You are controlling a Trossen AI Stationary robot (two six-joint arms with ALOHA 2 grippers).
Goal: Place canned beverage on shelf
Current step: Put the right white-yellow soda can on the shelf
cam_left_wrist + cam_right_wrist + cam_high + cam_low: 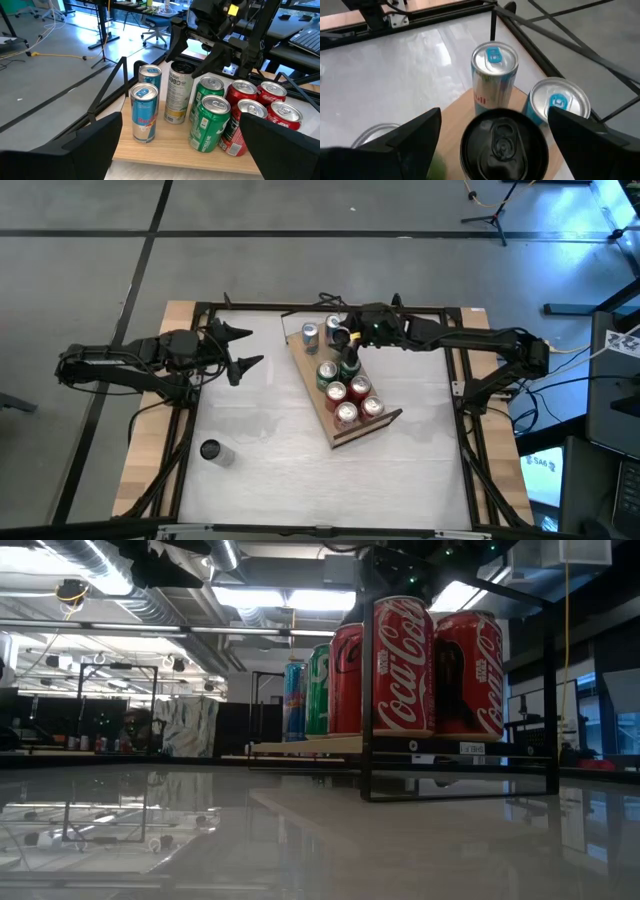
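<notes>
Table (300,450): a pale, glossy top inside a black frame, seen from above; the shelf lies near its middle and serves as the landmark for everything below
Shelf (318,405): a long light-wood board lying at a slant, with a dark rim at the end nearer the camera side and a thin black wire frame (455,690) visible from table level
Left arm: stretched along the table edge well to the left of the shelf; left gripper (243,348) hangs apart from the shelf with its two fingers spread wide and nothing between them
Right arm: reaches in from the right, over the far end of the shelf; right gripper (490,145) sits directly above the black-topped can, fingers parted on either side of it, and whether they touch the can cannot be told
Black-topped can (502,145): upright on the shelf, pale yellow label, just beside the two blue-and-silver cans
Blue-and-silver cans (144,112): two slim cans upright at the shelf's far end, one behind the other
Green cans (209,122): two, upright, mid-shelf, beside the red ones
Red cans (402,665): four cola cans, upright, grouped at the rimmed end of the shelf
Loose can (215,451): upright on the table well away from the shelf, toward the left arm's side
</notes>
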